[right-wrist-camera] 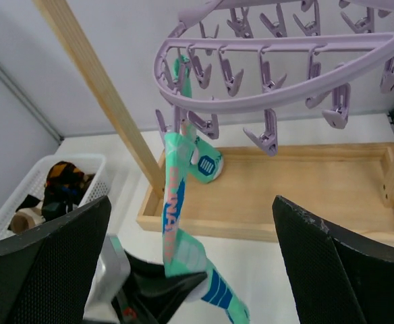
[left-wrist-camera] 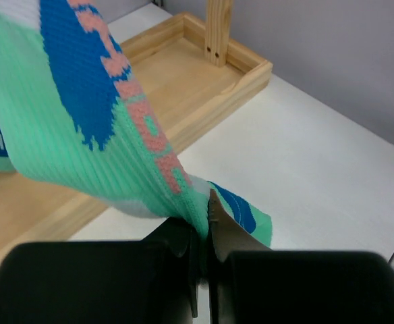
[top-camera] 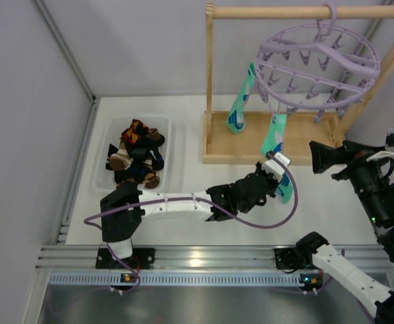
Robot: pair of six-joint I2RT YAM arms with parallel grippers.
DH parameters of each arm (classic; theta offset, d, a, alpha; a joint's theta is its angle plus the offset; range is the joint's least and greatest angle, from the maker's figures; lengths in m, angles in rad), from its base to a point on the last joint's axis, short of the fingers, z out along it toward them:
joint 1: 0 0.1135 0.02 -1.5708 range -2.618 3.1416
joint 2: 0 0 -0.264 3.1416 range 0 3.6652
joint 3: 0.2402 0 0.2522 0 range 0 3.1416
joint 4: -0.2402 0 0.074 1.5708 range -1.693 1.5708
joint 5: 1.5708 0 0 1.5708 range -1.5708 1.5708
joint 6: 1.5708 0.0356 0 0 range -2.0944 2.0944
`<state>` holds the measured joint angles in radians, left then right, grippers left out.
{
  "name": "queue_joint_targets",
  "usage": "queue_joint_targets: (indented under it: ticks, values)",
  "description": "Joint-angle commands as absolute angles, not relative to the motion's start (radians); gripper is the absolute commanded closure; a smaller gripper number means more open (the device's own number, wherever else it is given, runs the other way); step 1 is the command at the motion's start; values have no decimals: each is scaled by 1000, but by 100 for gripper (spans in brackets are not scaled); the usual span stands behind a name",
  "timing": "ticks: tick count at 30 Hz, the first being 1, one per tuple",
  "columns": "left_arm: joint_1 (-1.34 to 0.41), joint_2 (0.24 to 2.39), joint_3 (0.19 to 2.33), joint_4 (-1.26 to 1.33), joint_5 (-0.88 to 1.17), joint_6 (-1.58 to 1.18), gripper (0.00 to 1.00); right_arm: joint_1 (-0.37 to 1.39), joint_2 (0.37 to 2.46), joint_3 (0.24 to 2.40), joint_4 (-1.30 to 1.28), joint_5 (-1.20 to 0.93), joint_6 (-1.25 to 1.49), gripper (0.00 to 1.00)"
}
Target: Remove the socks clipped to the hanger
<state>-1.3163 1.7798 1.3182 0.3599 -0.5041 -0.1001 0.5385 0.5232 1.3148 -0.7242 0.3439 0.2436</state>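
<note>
The lilac hanger (top-camera: 318,64) hangs by its hook from the wooden rail, its ring of pegs (right-wrist-camera: 285,74) filling the top of the right wrist view. Two turquoise socks are clipped to its left side. One sock (top-camera: 239,104) hangs free over the wooden base. The other sock (top-camera: 276,135) runs down to my left gripper (top-camera: 281,183), which is shut on its lower part (left-wrist-camera: 82,115), the cloth pinched between the jaws (left-wrist-camera: 204,223). The toe end droops past the fingers. My right gripper (top-camera: 315,156) stands wide open to the right, facing the held sock (right-wrist-camera: 175,202), touching nothing.
A white basket (top-camera: 97,169) at the left holds several dark patterned socks (top-camera: 135,152). The wooden frame's post (top-camera: 209,81) and its tray base (top-camera: 305,158) stand under the hanger. A slanted brace (top-camera: 379,74) is at the right.
</note>
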Motion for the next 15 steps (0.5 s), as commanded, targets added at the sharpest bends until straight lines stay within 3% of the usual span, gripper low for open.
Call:
queue_joint_targets:
  ticks: [1,7,11,15]
  values:
    - [-1377,1816,1324,353,-659,-86,100,528,652,1388,-804,410,224,0]
    - [-1443,1884,1354,356,-733,-92,100,529,819,1489,-804,338,187,1]
    - [-1466,1917,1371,356,-781,-123,100,528,925,1586,-842,379,167,18]
    - [-1480,1940,1381,354,-787,-147,100,529,1027,1647,-908,477,146,23]
